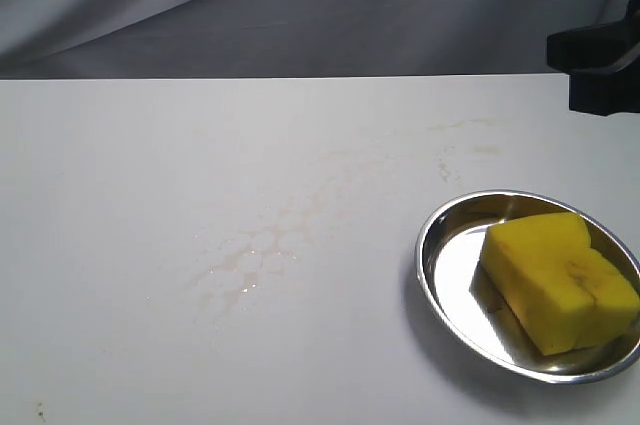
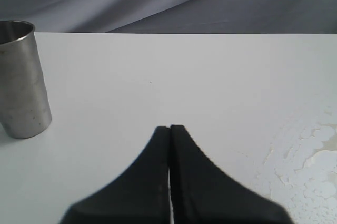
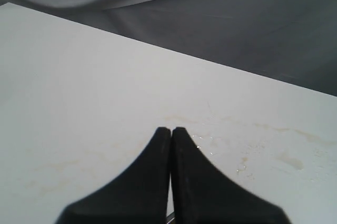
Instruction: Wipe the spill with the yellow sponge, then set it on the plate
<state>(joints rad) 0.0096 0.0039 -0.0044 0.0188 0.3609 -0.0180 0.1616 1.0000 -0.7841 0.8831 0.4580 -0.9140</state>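
Note:
The yellow sponge (image 1: pixel 560 280) lies inside the steel plate (image 1: pixel 445 250) at the table's front right, with nothing gripping it. No amber puddle shows; only faint pale streaks (image 1: pixel 250 265) and tiny droplets mark the table middle. My right gripper (image 3: pixel 171 128) is shut and empty, above stained tabletop; a black part of that arm (image 1: pixel 600 60) shows at the exterior view's right edge, up and behind the plate. My left gripper (image 2: pixel 169 127) is shut and empty over white table and does not appear in the exterior view.
A steel cup (image 2: pixel 22 79) stands upright on the table in the left wrist view, apart from the left gripper. Pale dried residue (image 2: pixel 310 155) spreads beside that gripper. Grey cloth (image 1: pixel 300 5) hangs behind the table's far edge.

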